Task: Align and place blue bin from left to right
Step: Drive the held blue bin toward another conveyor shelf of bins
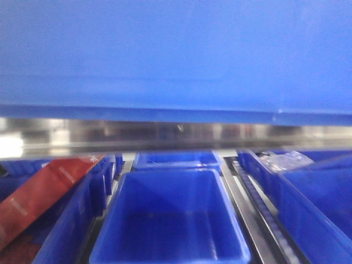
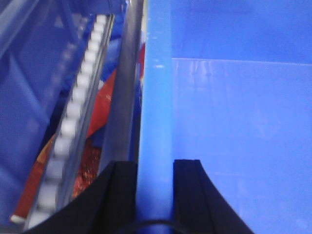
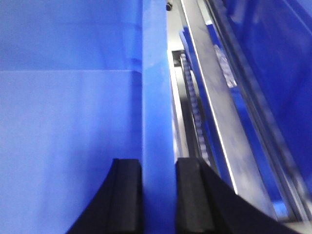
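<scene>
While the left gripper (image 2: 155,168) clamps one wall and the right gripper (image 3: 158,168) the opposite wall, the blue bin (image 1: 176,55) fills the front view's 12 o'clock half, above an open bin (image 1: 170,220) at 6 o'clock; a red packet (image 1: 38,192) lies at 8 o'clock.

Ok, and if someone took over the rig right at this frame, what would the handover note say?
Left gripper: shut on the left wall of the blue bin.
Right gripper: shut on its right wall.
Blue bin: held up between both arms, filling the top of the front view, above the rack's smaller bins. The centre bin is empty; a red packet lies in the one to the left.
Done: bin gripped on both sides and held up.
Left: align it and set it down; it is not placed yet.
</scene>
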Controlling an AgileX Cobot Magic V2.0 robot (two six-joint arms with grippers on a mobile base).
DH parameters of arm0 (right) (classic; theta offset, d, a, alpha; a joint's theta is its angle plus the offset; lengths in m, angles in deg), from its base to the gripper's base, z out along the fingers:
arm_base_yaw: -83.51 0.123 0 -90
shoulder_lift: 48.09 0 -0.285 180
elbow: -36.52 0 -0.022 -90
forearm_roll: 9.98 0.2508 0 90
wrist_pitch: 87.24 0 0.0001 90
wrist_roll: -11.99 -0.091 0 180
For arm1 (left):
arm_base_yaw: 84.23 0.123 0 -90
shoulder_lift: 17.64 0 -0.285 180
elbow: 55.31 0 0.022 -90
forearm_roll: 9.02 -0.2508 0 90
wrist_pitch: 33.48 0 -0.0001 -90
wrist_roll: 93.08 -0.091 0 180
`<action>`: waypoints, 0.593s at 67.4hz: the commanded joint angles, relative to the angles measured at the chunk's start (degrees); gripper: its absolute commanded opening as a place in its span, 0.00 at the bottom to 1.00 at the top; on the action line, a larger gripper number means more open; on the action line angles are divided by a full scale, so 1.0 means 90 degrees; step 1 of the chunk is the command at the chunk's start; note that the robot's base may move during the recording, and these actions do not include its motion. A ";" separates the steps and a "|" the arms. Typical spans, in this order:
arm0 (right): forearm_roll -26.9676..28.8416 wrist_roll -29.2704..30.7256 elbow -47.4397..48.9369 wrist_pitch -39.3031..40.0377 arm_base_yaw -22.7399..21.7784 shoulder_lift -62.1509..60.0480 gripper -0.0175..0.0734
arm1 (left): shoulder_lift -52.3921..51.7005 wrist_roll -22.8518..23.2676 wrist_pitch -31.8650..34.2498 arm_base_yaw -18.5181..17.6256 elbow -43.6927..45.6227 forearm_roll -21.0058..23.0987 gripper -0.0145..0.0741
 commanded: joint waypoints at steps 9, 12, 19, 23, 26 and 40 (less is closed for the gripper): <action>0.0057 -0.0027 0.0058 0.1922 0.0105 -0.0009 0.11 | -0.0014 0.0054 0.0667 -0.0126 0.0101 -0.0021 0.04; 0.0057 -0.0027 0.0058 0.1922 0.0105 -0.0009 0.11 | -0.0014 0.0054 0.0667 -0.0126 0.0101 -0.0021 0.04; 0.0057 -0.0027 0.0058 0.1922 0.0105 -0.0009 0.11 | -0.0014 0.0054 0.0667 -0.0126 0.0101 -0.0021 0.04; 0.0057 -0.0027 0.0058 0.1922 0.0105 -0.0009 0.11 | -0.0014 0.0054 0.0667 -0.0126 0.0101 -0.0021 0.04; 0.0057 -0.0027 0.0058 0.1922 0.0105 -0.0009 0.11 | -0.0014 0.0054 0.0667 -0.0126 0.0101 -0.0021 0.04; 0.0057 -0.0027 0.0058 0.1922 0.0105 -0.0009 0.11 | -0.0014 0.0054 0.0667 -0.0126 0.0101 -0.0021 0.04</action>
